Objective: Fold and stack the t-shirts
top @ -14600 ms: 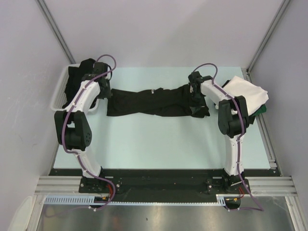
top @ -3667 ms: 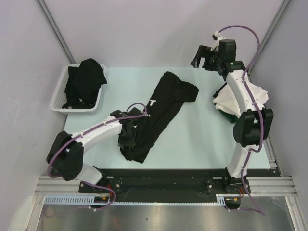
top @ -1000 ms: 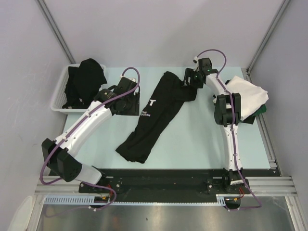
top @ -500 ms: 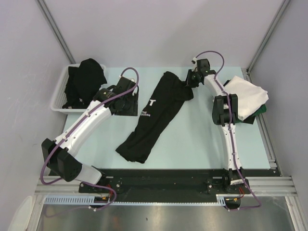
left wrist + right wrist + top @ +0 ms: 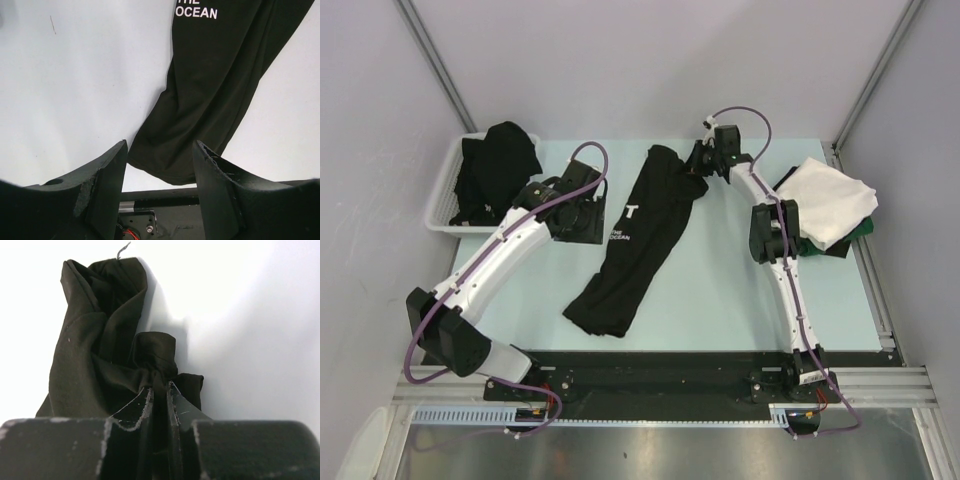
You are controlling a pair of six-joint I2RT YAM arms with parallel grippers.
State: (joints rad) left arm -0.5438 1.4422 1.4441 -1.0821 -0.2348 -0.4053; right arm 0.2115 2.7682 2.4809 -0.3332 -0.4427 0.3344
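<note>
A black t-shirt with white block lettering (image 5: pixel 635 240) lies in a long diagonal strip on the table, from the far middle to the near left. My right gripper (image 5: pixel 697 163) is shut on its far bunched end (image 5: pixel 125 340), the jaws pinching a fold of cloth. My left gripper (image 5: pixel 582 222) is open and empty above the table, left of the shirt's lettering (image 5: pixel 196 10). Its fingers (image 5: pixel 107 175) frame the shirt's near end (image 5: pixel 200 130). A folded white t-shirt (image 5: pixel 830 200) lies on a dark green one (image 5: pixel 861 229) at the right edge.
A white slotted basket (image 5: pixel 442 195) at the far left holds more black shirts (image 5: pixel 498 165). The table's near edge and a black rail show in the left wrist view (image 5: pixel 165 197). Grey walls close in the back and sides.
My right gripper has slid left along the far edge, dragging the shirt's far end left and bunching it. My left gripper has stayed over the table beside the lettering.
</note>
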